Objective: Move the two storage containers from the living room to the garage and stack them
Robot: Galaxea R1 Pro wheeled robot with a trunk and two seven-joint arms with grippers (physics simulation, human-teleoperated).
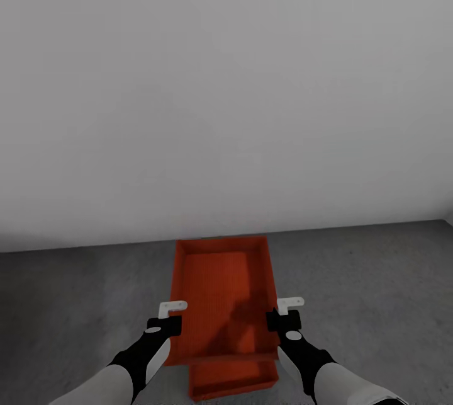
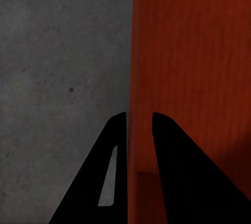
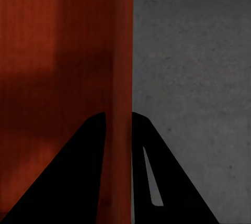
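1. The left gripper point(image 1: 172, 309) sits at the left long wall of the upper storage container point(image 1: 221, 285). In the left wrist view its two black fingers point(image 2: 107, 171) straddle that thin red-orange wall, one outside over the concrete, one inside over the box bottom, closed on the wall.
2. Outward of this claw lies the floor point(image 1: 75, 304), rough dark grey concrete.
3. Between the two claws spans the upper container, its flat ribbed bottom facing up, its far end reaching toward the wall point(image 1: 226, 90), plain white-grey, which meets the concrete just beyond it.
4. Under the near end of that box, closer to the robot than both claws, the lower storage container point(image 1: 234, 380) pokes out; it lies on the concrete. Whether the upper box rests fully on it or hangs just above, I cannot tell.
5. The right gripper point(image 1: 290, 303) sits at the right long wall of the upper box. In the right wrist view its fingers point(image 3: 78, 177) pinch that wall from both sides, one inside the box, the other outside over the concrete.
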